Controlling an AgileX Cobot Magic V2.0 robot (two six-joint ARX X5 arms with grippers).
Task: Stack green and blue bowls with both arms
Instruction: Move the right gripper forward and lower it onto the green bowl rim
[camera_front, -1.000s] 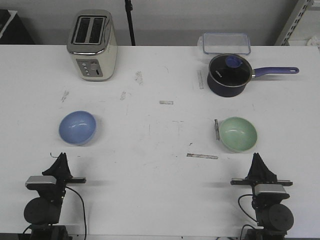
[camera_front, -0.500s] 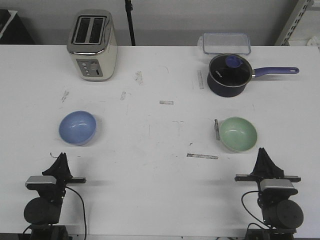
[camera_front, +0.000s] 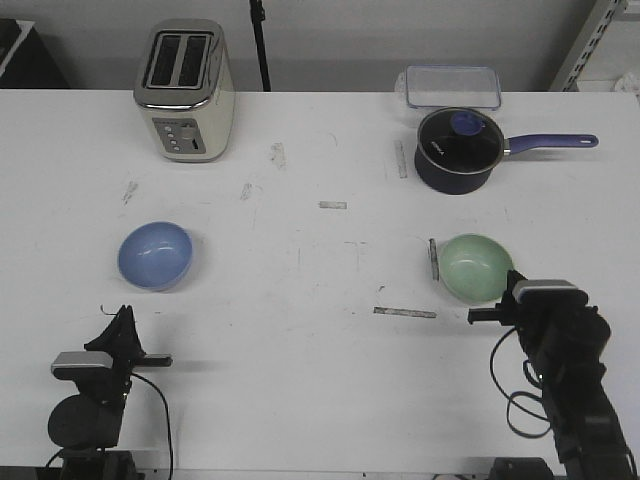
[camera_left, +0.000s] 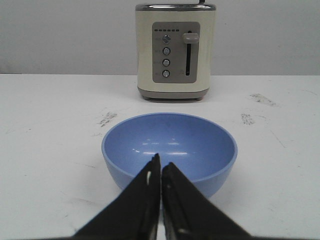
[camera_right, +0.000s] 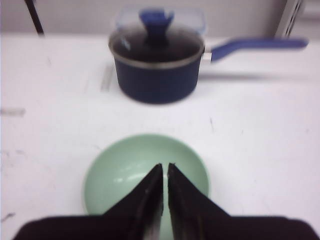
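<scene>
The blue bowl (camera_front: 155, 255) sits on the left of the white table, the green bowl (camera_front: 477, 267) on the right, both upright and empty. My left gripper (camera_front: 125, 312) rests low near the front edge, just short of the blue bowl (camera_left: 170, 137), and its jaws are shut with nothing between them (camera_left: 161, 162). My right gripper (camera_front: 514, 285) is lifted and hangs by the near right rim of the green bowl (camera_right: 125, 170). Its jaws are shut and empty (camera_right: 165, 167), with the tips at the bowl's rim.
A cream toaster (camera_front: 185, 90) stands at the back left. A dark navy saucepan (camera_front: 457, 150) with a lid and a long blue handle stands at the back right, with a clear container (camera_front: 452, 85) behind it. Short tape strips (camera_front: 404, 312) lie beside the green bowl.
My right arm has risen from its low rest and moved forward, up to the green bowl. The left arm and both bowls have not moved.
</scene>
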